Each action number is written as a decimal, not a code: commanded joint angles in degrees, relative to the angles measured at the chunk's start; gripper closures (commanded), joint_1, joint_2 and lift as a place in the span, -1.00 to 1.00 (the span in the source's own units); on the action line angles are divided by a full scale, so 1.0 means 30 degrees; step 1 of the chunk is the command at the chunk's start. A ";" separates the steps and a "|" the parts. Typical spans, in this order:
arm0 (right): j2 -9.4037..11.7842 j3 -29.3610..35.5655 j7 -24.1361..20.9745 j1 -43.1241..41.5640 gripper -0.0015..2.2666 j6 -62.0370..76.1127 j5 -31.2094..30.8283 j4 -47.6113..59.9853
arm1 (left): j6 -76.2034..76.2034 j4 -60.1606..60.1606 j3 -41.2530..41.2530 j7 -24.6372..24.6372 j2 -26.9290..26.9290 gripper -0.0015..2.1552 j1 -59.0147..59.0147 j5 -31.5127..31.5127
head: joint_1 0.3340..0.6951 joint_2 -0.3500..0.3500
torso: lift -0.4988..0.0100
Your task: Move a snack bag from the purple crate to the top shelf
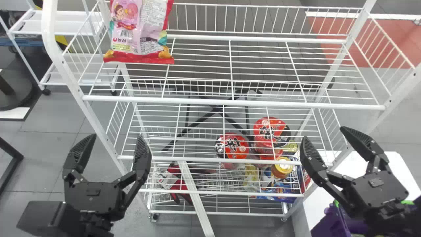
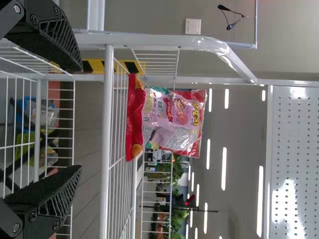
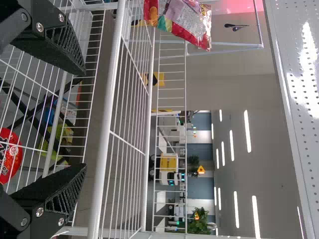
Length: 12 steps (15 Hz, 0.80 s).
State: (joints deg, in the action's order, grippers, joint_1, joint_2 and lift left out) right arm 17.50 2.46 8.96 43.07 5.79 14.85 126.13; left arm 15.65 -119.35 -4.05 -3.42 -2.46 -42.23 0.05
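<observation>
The snack bag (image 1: 140, 33) stands upright on the top shelf (image 1: 230, 102), ahead of your open left gripper (image 1: 116, 136), farther from your open right gripper (image 1: 323, 132), probably needing no regrasp.

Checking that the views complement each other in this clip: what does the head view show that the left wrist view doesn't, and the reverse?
Head view: the purple crate at lower right, the right pincer, open, and red-topped cups on the rack, lower than the bag.

Left wrist view: ceiling lights, green foliage and a perforated white panel.

Both: the snack bag upright on the top shelf, and the left pincer, open and holding nothing.
</observation>
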 commanded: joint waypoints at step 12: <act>-0.0122 0.0001 0.0001 -0.0029 -0.84 0.0015 -0.0029 -0.0148 | 0.1533 0.1256 0.0150 0.0233 0.0029 -0.88 0.0395 0.0597 | 1.00 -0.04 | 0.06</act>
State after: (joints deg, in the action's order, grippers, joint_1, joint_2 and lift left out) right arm 17.14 2.46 8.96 43.02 5.83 14.77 125.67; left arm 19.99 -115.60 -3.60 -2.72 -2.37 -41.05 1.91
